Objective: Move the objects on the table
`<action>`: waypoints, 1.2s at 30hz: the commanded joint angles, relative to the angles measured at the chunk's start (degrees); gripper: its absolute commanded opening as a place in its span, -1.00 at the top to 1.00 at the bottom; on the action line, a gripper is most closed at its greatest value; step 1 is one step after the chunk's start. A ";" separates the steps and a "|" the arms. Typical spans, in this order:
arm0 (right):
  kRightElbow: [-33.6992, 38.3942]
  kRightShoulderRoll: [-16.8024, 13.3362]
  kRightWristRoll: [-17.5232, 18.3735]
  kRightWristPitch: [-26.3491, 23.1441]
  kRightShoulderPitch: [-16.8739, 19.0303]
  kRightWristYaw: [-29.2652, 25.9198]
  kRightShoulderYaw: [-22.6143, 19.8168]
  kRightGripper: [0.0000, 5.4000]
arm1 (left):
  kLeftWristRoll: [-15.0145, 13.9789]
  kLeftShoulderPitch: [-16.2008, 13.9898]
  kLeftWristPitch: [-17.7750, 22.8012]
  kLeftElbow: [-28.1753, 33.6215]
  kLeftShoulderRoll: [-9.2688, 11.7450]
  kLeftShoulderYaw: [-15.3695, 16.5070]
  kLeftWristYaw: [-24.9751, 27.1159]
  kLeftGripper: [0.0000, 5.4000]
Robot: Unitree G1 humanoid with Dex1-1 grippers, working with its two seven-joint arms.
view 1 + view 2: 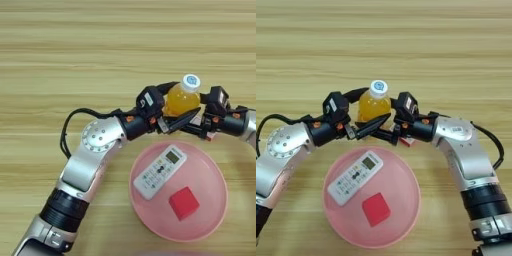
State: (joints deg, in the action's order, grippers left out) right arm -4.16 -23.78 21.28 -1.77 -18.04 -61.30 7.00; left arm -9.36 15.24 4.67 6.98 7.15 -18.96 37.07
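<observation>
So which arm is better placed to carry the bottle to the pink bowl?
Either, probably. The left gripper has its black fingers around the orange bottle; the right gripper does too, and the pink bowl is just below both.

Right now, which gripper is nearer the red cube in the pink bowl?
Right, by a small margin. Both grippers are at the bottle, above the red cube; the right gripper is slightly nearer the cube.
</observation>
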 commanded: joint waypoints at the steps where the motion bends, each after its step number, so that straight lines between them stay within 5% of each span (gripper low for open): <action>1: 0.48 0.19 -0.05 0.75 -1.73 -0.47 -0.16 -0.27 | 0.04 0.86 -1.11 1.58 -0.70 0.58 -1.17 -0.29; 10: 0.49 0.52 0.01 1.03 -1.57 0.04 -0.70 -0.27 | -0.20 0.25 -3.34 2.42 -0.43 0.77 -1.14 -0.65; 20: 0.59 0.63 0.37 1.03 -1.38 0.18 -1.19 -0.27 | -8.25 -1.76 -5.07 10.49 -0.49 2.13 1.56 -0.99; 26: 0.21 0.81 0.50 1.34 -1.35 0.59 -2.01 -0.27 | -12.01 -2.53 -4.80 13.52 -0.07 3.04 2.31 -1.00; 36: 0.69 1.02 1.65 1.78 0.24 2.54 -5.84 -0.27 | -10.83 -2.61 -6.28 11.52 0.50 8.13 -1.23 -1.00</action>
State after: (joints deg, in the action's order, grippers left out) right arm -4.31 -22.42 21.70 -1.45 -17.89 -59.67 3.36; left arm -20.85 12.52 -0.65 19.95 7.48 -12.78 37.53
